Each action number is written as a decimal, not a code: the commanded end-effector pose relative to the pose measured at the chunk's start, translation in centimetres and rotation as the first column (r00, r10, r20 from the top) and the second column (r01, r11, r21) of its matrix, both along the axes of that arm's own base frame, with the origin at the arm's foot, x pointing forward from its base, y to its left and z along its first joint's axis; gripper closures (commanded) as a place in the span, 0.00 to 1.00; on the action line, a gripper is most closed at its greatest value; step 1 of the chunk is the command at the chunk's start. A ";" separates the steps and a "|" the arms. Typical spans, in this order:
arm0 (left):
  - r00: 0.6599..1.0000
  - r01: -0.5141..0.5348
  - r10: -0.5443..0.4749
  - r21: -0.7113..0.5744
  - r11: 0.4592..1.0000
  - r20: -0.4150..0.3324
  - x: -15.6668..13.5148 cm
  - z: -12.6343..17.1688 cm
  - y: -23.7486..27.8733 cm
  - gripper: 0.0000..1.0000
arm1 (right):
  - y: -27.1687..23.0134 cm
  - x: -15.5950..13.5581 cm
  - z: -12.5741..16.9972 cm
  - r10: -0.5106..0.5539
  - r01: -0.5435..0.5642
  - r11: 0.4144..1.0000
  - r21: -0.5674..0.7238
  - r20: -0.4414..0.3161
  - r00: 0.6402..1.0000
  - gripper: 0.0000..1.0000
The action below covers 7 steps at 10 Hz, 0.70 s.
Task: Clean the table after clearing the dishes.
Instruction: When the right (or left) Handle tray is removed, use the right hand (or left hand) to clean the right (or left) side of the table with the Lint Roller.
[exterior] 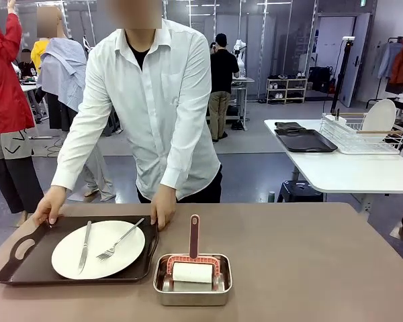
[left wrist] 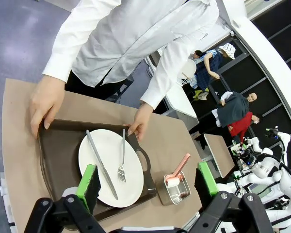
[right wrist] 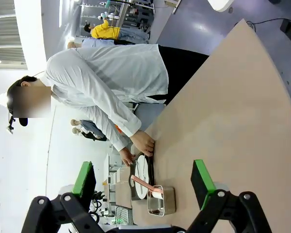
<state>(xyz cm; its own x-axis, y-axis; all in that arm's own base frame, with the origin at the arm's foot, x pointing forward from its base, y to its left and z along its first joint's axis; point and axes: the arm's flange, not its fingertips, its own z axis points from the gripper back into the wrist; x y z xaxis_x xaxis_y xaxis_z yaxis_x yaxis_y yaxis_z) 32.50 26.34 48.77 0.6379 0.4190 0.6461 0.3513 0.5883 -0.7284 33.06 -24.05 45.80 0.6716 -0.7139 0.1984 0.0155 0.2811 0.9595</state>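
On the taupe table (exterior: 309, 268), at the left, lies a dark brown tray (exterior: 60, 229) with one white plate (exterior: 97, 267). A knife (exterior: 84, 246) and a fork (exterior: 121, 240) rest on the plate. A person in a white shirt leans over from the far side, one hand (exterior: 50, 204) on the tray's far left corner and the other hand (exterior: 163, 208) on its far right corner. My left gripper (left wrist: 148, 179) hangs open high on the near side of the tray (left wrist: 53, 155) and plate (left wrist: 106, 150). High over the table (right wrist: 233, 121), my right gripper (right wrist: 142, 177) is open too and holds nothing.
A small steel pan (exterior: 193, 288) with a red-handled white roller (exterior: 193, 272) stands near the front edge, right of the tray. A white table (exterior: 349, 171) with a dish rack (exterior: 363, 134) stands behind at the right. People stand in the background.
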 end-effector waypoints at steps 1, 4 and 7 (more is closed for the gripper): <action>1.000 0.002 -0.002 -0.014 1.000 0.022 -0.1 0.1 0.3 0.00 | -0.1 0.0 0.4 0.002 -0.002 1.000 0.009 0.001 1.000 0.00; 1.000 0.002 -0.002 -0.014 1.000 0.022 -0.1 0.1 0.3 0.00 | -0.1 0.0 0.4 0.002 -0.002 1.000 0.009 0.001 1.000 0.00; 1.000 0.002 -0.002 -0.014 1.000 0.022 -0.1 0.1 0.3 0.00 | -0.1 0.0 0.4 0.002 -0.002 1.000 0.009 0.001 1.000 0.00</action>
